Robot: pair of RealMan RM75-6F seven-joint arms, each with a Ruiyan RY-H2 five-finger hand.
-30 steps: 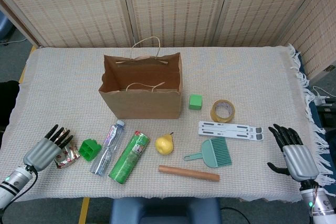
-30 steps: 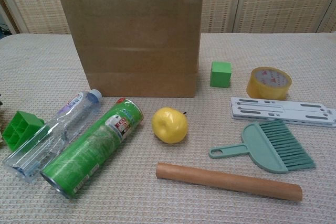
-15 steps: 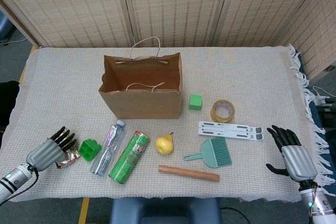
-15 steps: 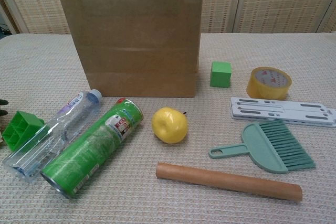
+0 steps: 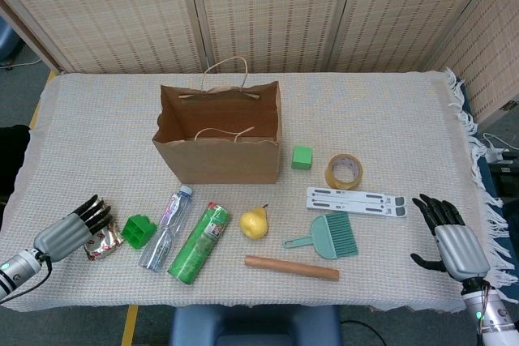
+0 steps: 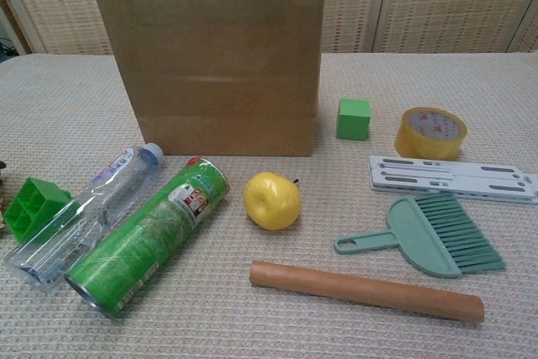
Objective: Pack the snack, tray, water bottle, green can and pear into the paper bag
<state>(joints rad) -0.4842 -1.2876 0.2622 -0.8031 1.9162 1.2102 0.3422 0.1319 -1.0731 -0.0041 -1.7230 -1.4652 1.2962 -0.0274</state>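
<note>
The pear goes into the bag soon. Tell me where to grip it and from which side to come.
Grip the pear around its round yellow body, coming from above. It sits apart from the green can and the wooden roller, so fingers probably fit on either side. Avoid the thin stem.

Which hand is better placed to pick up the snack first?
The left hand. It hovers open right beside the snack at the table's left edge, while the right hand sits open at the far right, past the brush, away from the packing items.
</note>
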